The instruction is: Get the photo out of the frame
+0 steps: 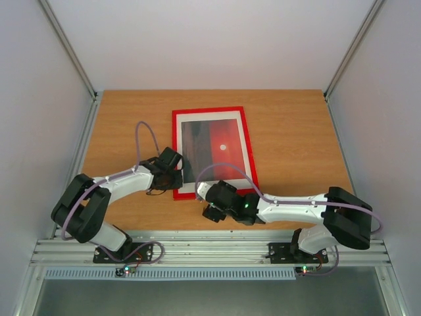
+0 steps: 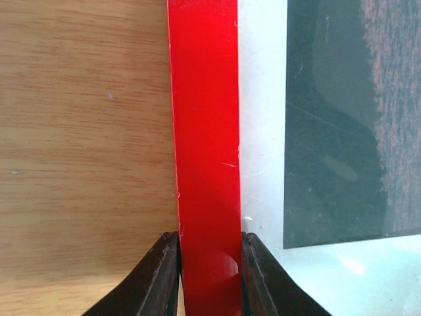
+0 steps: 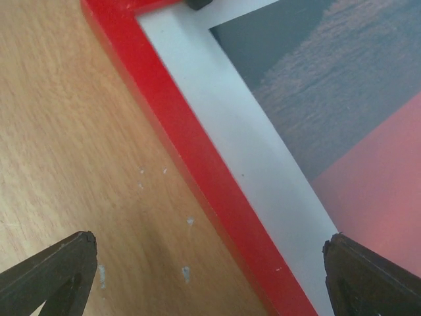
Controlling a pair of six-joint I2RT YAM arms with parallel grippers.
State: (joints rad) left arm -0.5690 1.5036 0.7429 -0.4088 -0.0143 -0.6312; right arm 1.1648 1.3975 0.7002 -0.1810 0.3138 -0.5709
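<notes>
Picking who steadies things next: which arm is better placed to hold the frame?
Left. The left gripper pinches the frame by its red side rail, a finger on each side. The right gripper hangs open over the near rail, holding nothing.

Left arm (image 1: 122, 184), right arm (image 1: 296, 209): white tubular links, bulky black joint housings. Thin lilac cable (image 1: 137, 138) looped along each, wrist to base. Black base plates (image 1: 125, 252), bolted. Small green and red lights (image 1: 122, 270) below bases. Gripper fingers (image 2: 154, 280): dark brown-black, tapered, matte.
</notes>
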